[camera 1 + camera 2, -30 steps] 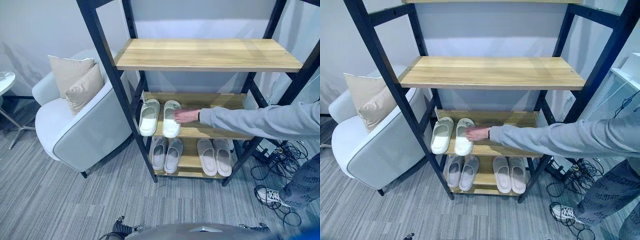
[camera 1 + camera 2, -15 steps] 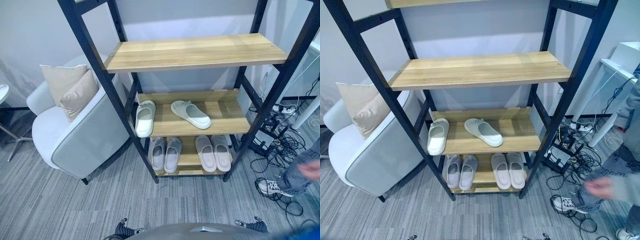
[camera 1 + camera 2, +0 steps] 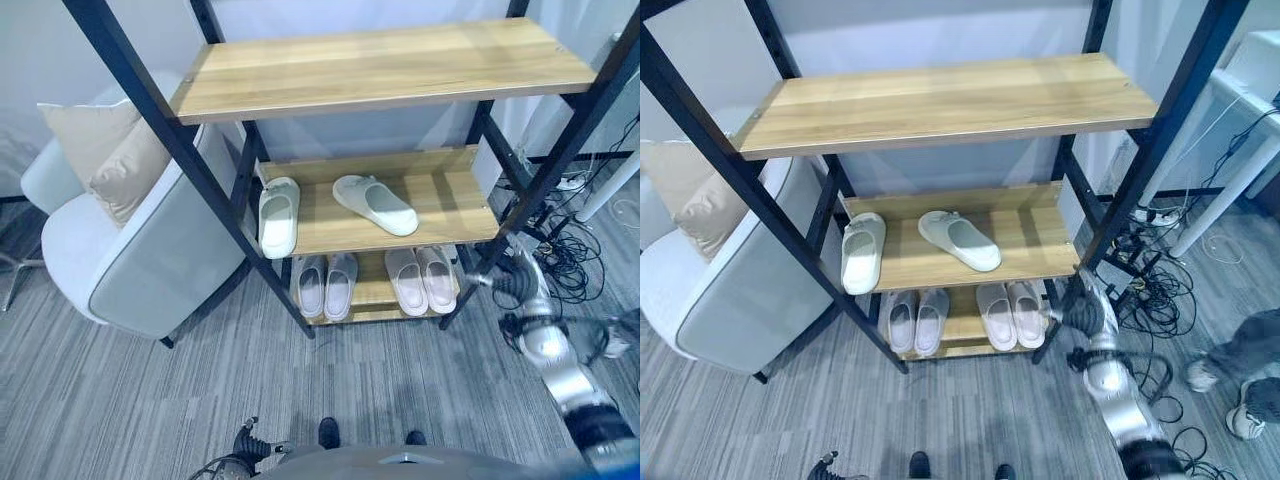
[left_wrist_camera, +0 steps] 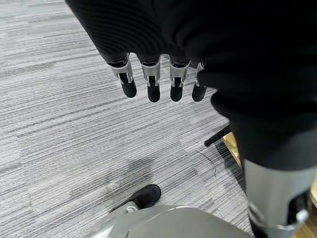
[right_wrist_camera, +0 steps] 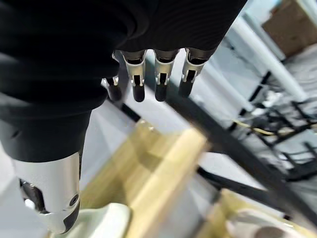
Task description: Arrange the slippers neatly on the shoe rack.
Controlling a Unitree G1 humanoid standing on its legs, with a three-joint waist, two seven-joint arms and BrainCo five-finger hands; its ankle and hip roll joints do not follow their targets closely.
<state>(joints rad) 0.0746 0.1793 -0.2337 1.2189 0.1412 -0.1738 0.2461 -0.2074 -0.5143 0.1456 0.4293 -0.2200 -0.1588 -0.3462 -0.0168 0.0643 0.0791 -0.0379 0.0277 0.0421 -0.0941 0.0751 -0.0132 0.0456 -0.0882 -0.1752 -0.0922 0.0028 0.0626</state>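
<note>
1. The shoe rack (image 3: pixel 300 235) held two white slippers on its middle shelf: the straight slipper (image 3: pixel 278 217) lay square at the armchair end, toes toward the wall, while the skewed slipper (image 3: pixel 375 204) sat apart from it near the shelf's centre, turned at a slant.
2. Two tidy pairs (image 3: pixel 370 282) sat on the rack's bottom shelf.
3. The right hand (image 3: pixel 512 278) hovered just outside the rack's front post at the cable end, about level with the middle shelf; its fingers (image 5: pixel 159 85) hung straight and spread, holding nothing.
4. The left hand (image 4: pixel 153 82) hung low over the carpet in front of the rack, fingers loosely extended and empty.
5. Likely risk: reaching for the skewed slipper from that side, the arm could strike the slanted black post (image 3: pixel 560 150) or the shelf's front edge, since the hand sat outside the opening.
6. A sideways shove could also push the slipper off the shelf's front lip, or knock the straight one askew.
7. Open room lay on the bare wood between the two slippers and toward the post; the top shelf (image 3: pixel 380 65) limited headroom.
8. Cables (image 3: pixel 575 270) on the floor beside the rack could snag a low arm.
</note>
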